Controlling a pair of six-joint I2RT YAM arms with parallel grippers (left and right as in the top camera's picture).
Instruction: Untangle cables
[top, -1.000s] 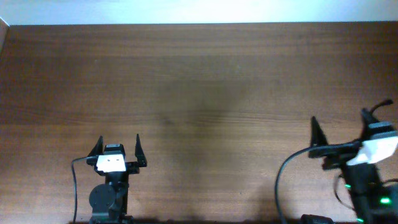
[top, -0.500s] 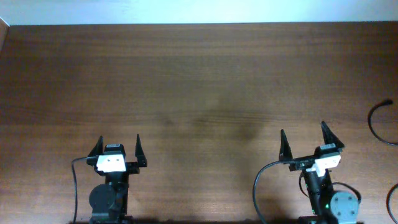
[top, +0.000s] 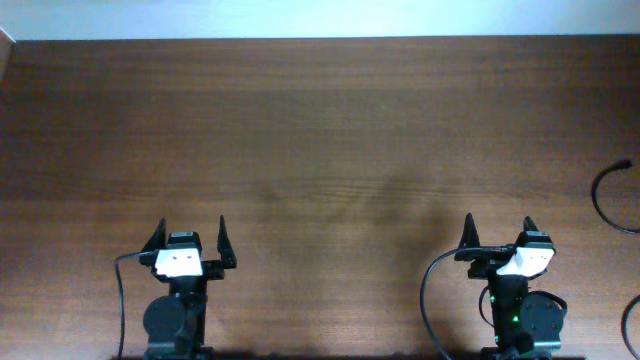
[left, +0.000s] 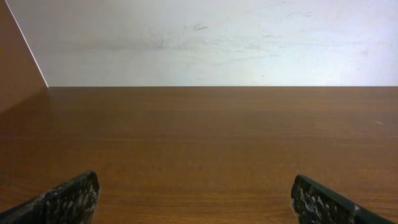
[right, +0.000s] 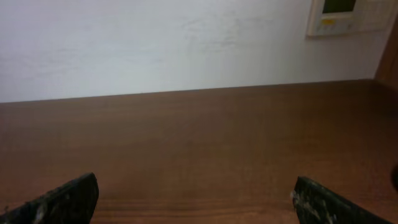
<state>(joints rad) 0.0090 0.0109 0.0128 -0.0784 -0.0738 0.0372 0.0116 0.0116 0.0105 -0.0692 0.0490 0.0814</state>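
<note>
The thin black flexible cable (top: 596, 195) is lying on the brown wooden table (top: 320, 120) at three o'clock. The black two-finger right gripper (top: 498, 224) is sitting at five o'clock, and the black two-finger left gripper (top: 190, 228) at seven.

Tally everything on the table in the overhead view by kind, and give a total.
Grippers: 2, the left gripper and the right gripper, both open.
Thin black cable arcs at the right edge: 2, the upper cable arc and the lower cable arc. The frame cuts both off, so they may be one cord.
Total: 4
</note>
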